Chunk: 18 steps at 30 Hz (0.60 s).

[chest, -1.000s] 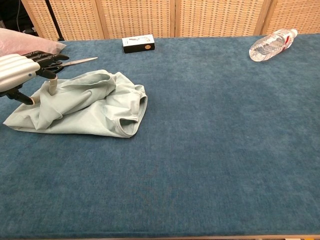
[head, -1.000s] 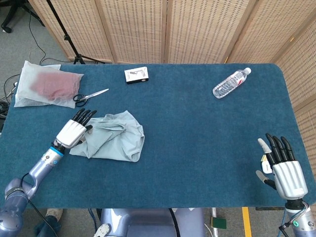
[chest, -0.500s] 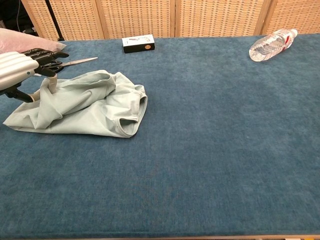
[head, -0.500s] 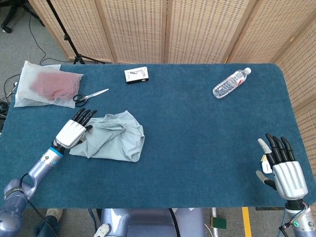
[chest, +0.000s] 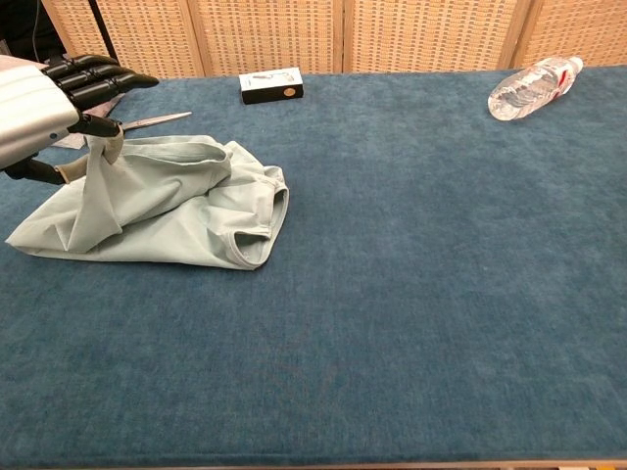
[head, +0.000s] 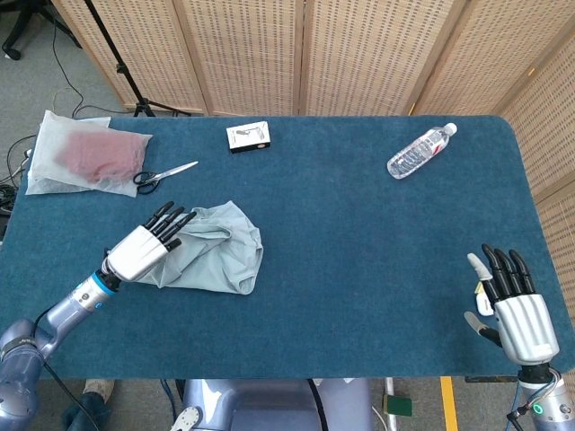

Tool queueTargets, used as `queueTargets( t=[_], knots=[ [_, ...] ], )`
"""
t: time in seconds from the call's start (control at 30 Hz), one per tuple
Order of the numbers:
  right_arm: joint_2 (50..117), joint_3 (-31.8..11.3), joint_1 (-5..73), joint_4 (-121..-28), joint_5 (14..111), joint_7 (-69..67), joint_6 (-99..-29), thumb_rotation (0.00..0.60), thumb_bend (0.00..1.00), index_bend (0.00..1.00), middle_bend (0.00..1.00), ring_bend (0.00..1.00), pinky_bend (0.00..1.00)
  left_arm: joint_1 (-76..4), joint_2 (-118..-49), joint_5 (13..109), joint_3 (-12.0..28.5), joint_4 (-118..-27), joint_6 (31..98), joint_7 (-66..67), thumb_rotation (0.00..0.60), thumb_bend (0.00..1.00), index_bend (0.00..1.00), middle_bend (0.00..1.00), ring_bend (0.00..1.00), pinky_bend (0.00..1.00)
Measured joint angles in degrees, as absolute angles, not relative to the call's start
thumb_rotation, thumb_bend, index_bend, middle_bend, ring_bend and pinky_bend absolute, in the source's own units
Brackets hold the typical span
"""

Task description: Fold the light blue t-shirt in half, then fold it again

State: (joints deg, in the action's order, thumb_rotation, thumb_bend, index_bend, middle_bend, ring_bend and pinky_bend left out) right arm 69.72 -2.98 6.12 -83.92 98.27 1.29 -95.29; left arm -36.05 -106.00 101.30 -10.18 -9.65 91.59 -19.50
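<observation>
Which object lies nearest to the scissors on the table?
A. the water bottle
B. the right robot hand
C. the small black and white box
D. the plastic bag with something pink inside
D: in the head view the scissors have their handles at the edge of the plastic bag.

A table [head: 359,269] covered in dark blue cloth carries a crumpled light blue t-shirt [head: 216,256] at its left, scissors [head: 164,172] and a clear bag of something pink [head: 85,154] near the far-left corner, a small box [head: 248,136] at the far edge, and a plastic bottle [head: 420,150] lying far right.
</observation>
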Motion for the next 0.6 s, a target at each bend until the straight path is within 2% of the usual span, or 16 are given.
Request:
queueTargets(
  t=[0.3, 0.6],
  knots=[
    [69.8, -2.7, 6.1, -83.9, 98.6, 1.5, -95.2, 0.6, 0.0, 0.0, 0.0, 0.0, 0.0, -37.3, -105.7, 106.5, -14.9, -8.9, 95.2, -10.2, 0.6, 0.58, 0.68, 0.0, 0.0, 0.0],
    [69.9, -2.6, 6.2, -83.9, 98.6, 1.9, -94.8, 0.6, 0.0, 0.0, 0.0, 0.0, 0.0, -40.1, -105.9, 108.5, -16.5, -9.0, 96.6, -6.4, 0.6, 0.58, 0.69, 0.0, 0.0, 0.0]
  ],
)
